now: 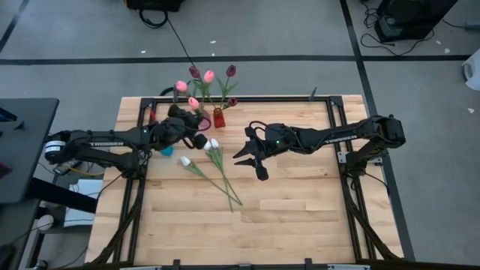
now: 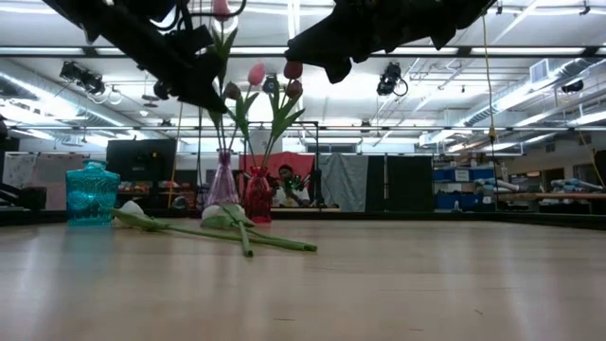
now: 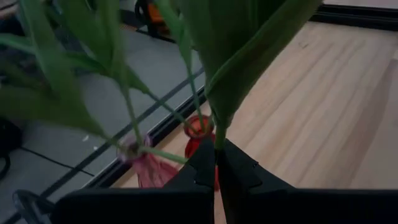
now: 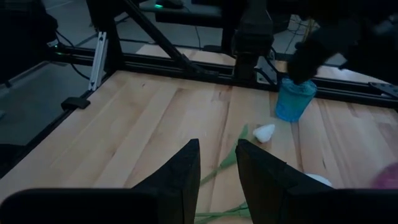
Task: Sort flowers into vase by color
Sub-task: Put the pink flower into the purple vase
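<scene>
Pink tulip (image 1: 193,102) held by stem in clenched left gripper (image 3: 216,163) above pink vase (image 3: 200,138); right gripper (image 4: 217,163) seen parted, apparently empty, over desk (image 1: 300,202).

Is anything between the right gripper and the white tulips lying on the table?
Nothing visible: the open right gripper hovers above bare wooden table, with the white artificial tulips lying unobstructed just beyond it.

You have three white tulips (image 1: 214,144) lying flat mid-table, heads near the blue vase (image 2: 92,193), green stems crossing. Pink tulips (image 1: 181,86) stand upright in the pink vase (image 2: 222,186), maroon ones (image 1: 231,71) in the red vase (image 1: 218,118). One pink tulip (image 1: 193,103) is held aloft by its stem above the vases.
</scene>
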You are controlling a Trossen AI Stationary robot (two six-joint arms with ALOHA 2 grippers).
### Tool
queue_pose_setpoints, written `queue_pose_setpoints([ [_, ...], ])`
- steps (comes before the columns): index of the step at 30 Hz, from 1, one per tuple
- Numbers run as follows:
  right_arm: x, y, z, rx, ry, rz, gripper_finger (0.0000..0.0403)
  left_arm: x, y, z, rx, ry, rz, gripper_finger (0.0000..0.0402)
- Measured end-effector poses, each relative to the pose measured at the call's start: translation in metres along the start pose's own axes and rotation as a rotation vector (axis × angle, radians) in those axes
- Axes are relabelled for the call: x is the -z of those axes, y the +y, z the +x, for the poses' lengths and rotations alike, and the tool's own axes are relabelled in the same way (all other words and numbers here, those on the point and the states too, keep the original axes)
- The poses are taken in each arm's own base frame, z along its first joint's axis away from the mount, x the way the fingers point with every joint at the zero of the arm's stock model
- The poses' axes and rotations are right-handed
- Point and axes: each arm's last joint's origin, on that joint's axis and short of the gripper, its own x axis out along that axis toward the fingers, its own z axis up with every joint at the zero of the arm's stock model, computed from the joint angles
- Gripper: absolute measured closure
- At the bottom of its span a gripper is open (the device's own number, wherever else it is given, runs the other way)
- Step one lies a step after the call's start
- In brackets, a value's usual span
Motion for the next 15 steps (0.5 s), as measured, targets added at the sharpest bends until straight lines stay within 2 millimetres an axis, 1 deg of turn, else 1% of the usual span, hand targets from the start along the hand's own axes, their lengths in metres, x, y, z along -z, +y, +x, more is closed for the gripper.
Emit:
queue_pose_setpoints([
  [3,0.0,0.002,0.001,-0.007,0.0,-0.003,0.0286,-0.001,0.004,0.003,0.007,-0.001,-0.02,0.0392],
  [7,0.0,0.003,0.001,-0.008,0.001,-0.004,0.0286,-0.002,0.005,0.003,0.023,-0.008,-0.031,0.0392],
  [12,0.0,0.002,0.001,-0.007,0.001,-0.005,0.0286,-0.013,0.007,-0.001,0.022,-0.039,-0.049,0.0392],
  [15,0.0,0.002,0.001,-0.007,0.0,-0.005,0.0286,-0.02,0.007,-0.003,0.014,-0.055,-0.028,0.0392],
])
